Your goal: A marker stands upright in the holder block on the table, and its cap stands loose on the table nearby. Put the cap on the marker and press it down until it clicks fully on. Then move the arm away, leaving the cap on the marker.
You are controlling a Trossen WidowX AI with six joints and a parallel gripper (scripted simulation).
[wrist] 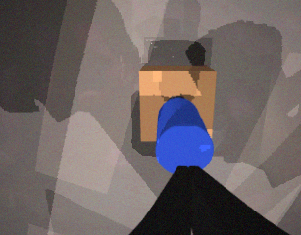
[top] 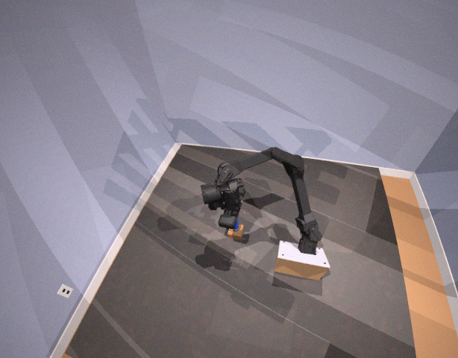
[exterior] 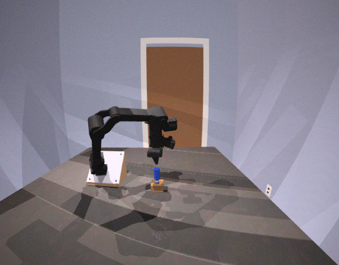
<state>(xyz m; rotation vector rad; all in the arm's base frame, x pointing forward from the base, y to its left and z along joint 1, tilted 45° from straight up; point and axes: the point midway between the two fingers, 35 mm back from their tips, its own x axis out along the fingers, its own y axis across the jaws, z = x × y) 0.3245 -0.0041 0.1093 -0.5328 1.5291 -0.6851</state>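
Step in hand: we judge this to be the press-down step. The cap (exterior: 156, 172) already sits on the marker (exterior: 157, 181), and the gripper (exterior: 155, 161) is poised over it with its fingers brought together into one blunt point, a shape suited to pushing, not to grasping.

Pincer: together, with nothing between the fingers. In the wrist view we see the two dark fingers meeting in a wedge with only a thin seam between them.

Cap: a blue cylinder standing upright over the holder block (exterior: 157, 186). In the exterior view we see a clear gap between its top and the fingertips, so there is no contact.

Marker: only a short pale stretch shows between the cap and the block. We cannot tell from these views whether the cap is fully seated or only resting loosely.

Holder block: a small tan block on the table (exterior: 249, 228), well in from every edge and nearer the far edge than the near one, a little way from the arm's white-topped base (exterior: 114, 167).

Alignment: in the wrist view the wedge tip points at the near rim of the cap's round top, so we read the gripper as roughly over it.

Next move: we would lower straight down onto the cap's top, keeping centred so that the cap does not tilt, press until it seats, then lift and retreat.
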